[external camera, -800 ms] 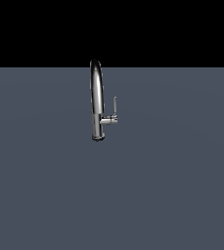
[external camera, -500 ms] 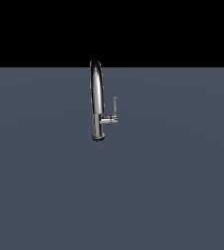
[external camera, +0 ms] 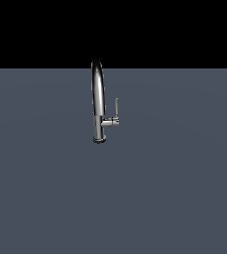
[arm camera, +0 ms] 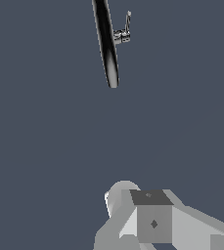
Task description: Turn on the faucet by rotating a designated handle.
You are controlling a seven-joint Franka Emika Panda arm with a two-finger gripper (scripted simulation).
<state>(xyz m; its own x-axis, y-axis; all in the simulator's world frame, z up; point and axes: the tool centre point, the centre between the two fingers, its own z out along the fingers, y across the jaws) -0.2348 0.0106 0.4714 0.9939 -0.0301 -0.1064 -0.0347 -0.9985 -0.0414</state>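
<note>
Gripper (arm camera: 152,224) hangs well apart from faucet (arm camera: 106,44) handle (arm camera: 127,22)

Flat, dim, shadowless render; bright glints streak the chrome faucet (external camera: 98,101); edges look coarsely pixelated.

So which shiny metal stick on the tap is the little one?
The thin chrome lever handle, standing upright on the short side stub. The tall arched chrome spout is far longer.

Only the wrist view shows any of the arm: pale grey blocky parts of the end effector (arm camera: 152,219) at the frame's edge. Its fingertips are out of sight, so whether it is parted or closed cannot be told. It holds nothing visible.
</note>
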